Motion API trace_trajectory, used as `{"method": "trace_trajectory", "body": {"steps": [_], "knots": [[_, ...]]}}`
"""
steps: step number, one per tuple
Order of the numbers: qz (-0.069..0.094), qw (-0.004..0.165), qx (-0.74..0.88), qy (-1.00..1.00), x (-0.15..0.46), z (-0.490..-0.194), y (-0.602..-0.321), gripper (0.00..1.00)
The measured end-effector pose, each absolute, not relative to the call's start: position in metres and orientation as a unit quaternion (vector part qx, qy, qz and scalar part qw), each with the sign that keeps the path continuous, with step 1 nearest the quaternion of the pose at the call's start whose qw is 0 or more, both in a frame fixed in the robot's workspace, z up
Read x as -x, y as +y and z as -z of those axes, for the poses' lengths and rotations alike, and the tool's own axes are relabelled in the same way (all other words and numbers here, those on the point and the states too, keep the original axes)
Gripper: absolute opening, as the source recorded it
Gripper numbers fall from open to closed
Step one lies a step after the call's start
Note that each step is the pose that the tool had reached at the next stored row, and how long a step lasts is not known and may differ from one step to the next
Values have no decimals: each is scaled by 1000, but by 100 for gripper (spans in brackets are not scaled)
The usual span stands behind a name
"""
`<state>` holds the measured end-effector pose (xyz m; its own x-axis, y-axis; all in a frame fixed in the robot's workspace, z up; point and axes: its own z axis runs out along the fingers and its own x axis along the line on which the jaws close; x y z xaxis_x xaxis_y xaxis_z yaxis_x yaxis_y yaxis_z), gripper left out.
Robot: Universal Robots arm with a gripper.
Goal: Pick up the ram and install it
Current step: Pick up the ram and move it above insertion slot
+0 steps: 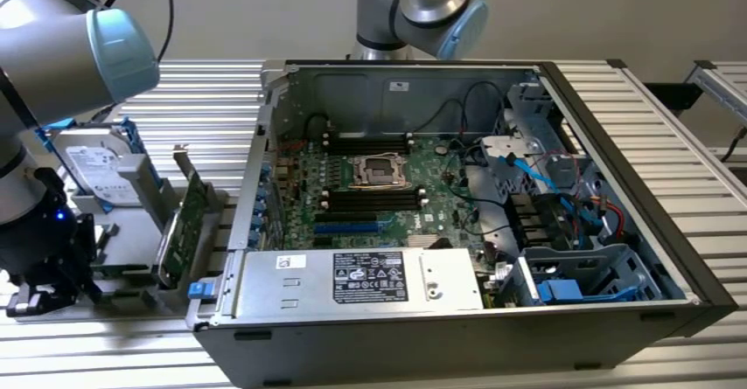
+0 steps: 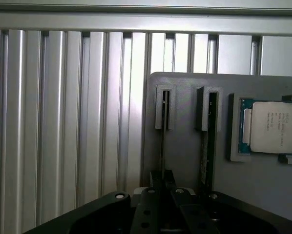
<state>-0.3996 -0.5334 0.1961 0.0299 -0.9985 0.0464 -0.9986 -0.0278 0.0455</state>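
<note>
The ram point(image 2: 162, 146) stands edge-on in a slot of a grey holder point(image 2: 185, 156), showing as a thin dark strip. My gripper point(image 2: 162, 176) is shut on its near end, one finger on each face of the strip. In the exterior view the gripper point(image 1: 47, 288) hangs low at the left, over the grey holder point(image 1: 117, 271) beside the open computer case point(image 1: 467, 336). The ram is partly hidden there behind the gripper. The motherboard point(image 1: 350, 218) lies in the case with long black slots point(image 1: 373, 199) on either side of the processor socket point(image 1: 380, 169).
A second thin board point(image 2: 207, 146) stands in the neighbouring slot, and a processor chip point(image 2: 270, 127) lies beside it. The holder also carries a hard drive point(image 1: 103, 175) and an upright green card point(image 1: 178, 227). Another arm's base point(image 1: 415, 9) stands behind the case. Cables point(image 1: 548, 179) cross the case's right side.
</note>
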Motion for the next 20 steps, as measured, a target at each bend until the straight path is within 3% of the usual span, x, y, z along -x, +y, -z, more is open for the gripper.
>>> {"method": "trace_trajectory", "body": {"steps": [11,20], "knots": [[1,35,-717,-696,399,-200,-533,14],[5,38,-717,-696,396,-237,-533,14]]}}
